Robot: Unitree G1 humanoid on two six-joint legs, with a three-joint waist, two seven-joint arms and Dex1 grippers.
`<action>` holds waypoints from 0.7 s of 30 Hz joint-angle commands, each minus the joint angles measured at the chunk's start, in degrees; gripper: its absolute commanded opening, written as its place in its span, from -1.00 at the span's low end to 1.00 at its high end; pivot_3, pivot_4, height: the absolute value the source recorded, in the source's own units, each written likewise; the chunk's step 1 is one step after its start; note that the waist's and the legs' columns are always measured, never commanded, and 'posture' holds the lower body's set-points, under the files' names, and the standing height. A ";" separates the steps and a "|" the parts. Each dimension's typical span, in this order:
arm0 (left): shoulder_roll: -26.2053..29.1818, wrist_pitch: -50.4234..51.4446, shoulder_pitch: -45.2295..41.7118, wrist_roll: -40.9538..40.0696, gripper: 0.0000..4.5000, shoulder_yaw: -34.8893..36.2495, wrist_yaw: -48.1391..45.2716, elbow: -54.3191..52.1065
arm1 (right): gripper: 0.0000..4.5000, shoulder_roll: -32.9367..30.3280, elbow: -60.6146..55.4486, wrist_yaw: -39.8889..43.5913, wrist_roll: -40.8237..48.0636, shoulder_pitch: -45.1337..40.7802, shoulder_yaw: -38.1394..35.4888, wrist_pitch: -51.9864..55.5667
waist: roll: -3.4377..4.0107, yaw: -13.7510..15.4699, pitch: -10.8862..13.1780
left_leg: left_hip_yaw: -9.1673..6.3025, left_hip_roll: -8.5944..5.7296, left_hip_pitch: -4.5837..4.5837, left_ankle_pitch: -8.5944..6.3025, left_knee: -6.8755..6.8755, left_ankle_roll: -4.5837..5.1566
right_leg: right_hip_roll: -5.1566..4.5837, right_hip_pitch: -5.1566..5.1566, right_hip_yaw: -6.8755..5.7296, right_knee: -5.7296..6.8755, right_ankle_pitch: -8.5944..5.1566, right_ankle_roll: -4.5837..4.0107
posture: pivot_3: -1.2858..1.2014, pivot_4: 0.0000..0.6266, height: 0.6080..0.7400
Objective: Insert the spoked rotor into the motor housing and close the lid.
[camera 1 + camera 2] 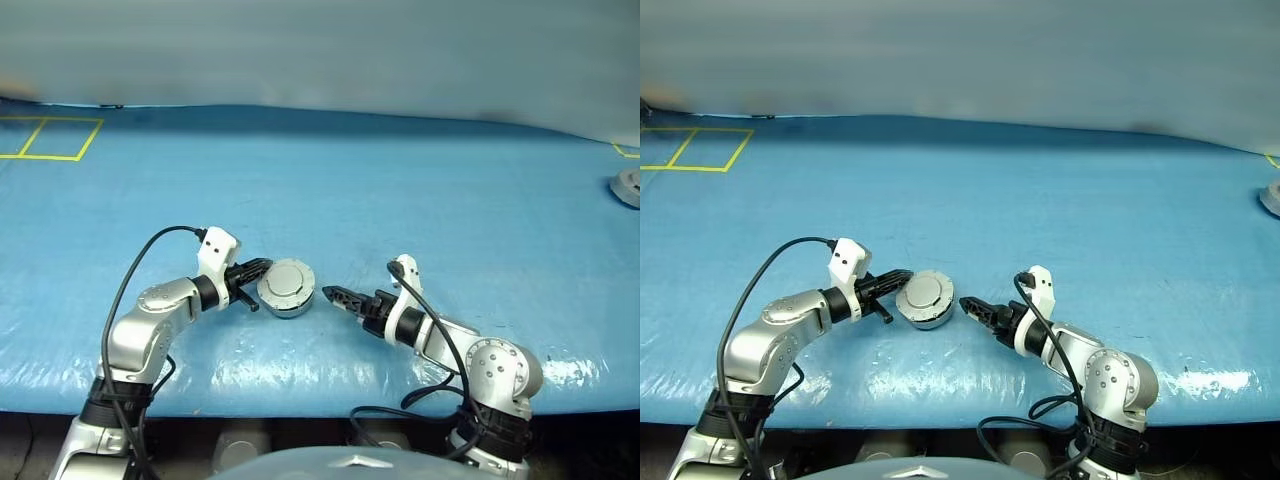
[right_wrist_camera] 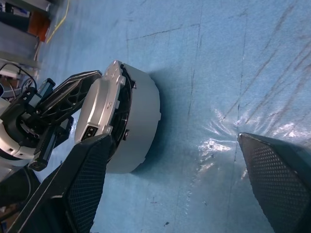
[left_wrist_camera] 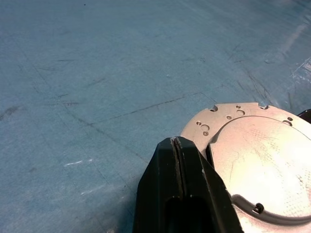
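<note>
The motor housing (image 1: 291, 306) is a small grey puck on the blue table, near the front. Its lid (image 1: 287, 282) lies over it, smooth grey face up; the right wrist view shows a dark gap between the lid (image 2: 103, 99) and the housing (image 2: 143, 121). My left gripper (image 1: 262, 267) is shut, with its tips against the lid's left edge (image 3: 176, 141). Just right of the housing, my right gripper (image 1: 330, 295) points at it, its fingers (image 2: 90, 170) spread wide and holding nothing. The spoked rotor is hidden.
Another grey puck (image 1: 628, 187) lies at the table's far right edge. Yellow tape squares (image 1: 50, 138) mark the far left corner. The blue table cover (image 1: 400, 180) stretches behind the housing, and the front edge runs just below both arms.
</note>
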 commanded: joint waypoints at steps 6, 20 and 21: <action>0.86 0.09 0.84 0.74 -1.00 -0.95 -0.43 -0.84 | 0.97 15.32 6.99 -7.54 11.35 -1.83 -0.59 1.31 | 0.00 -0.62 -0.01 | -0.06 0.01 0.25 0.00 0.00 0.00 | 0.02 0.30 -0.03 0.00 -0.01 -0.01 | 0.03 -0.52 1.00; 1.27 0.10 0.96 0.77 -1.00 -0.85 -0.74 -1.01 | 0.97 13.62 20.00 -18.36 28.61 -2.50 7.15 -7.63 | 0.01 -1.07 -0.02 | -0.25 0.04 0.27 0.01 0.07 0.01 | 0.13 0.43 -0.09 0.02 0.00 0.00 | 0.03 -0.52 1.00; 1.33 0.12 1.02 0.77 -1.00 -0.81 -0.73 -1.07 | 0.97 13.37 20.74 -18.90 29.59 -2.48 8.00 -8.53 | 0.01 -1.11 -0.02 | -0.25 0.04 0.27 0.01 0.08 0.01 | 0.13 0.43 -0.09 0.03 0.00 0.00 | 0.03 -0.52 1.00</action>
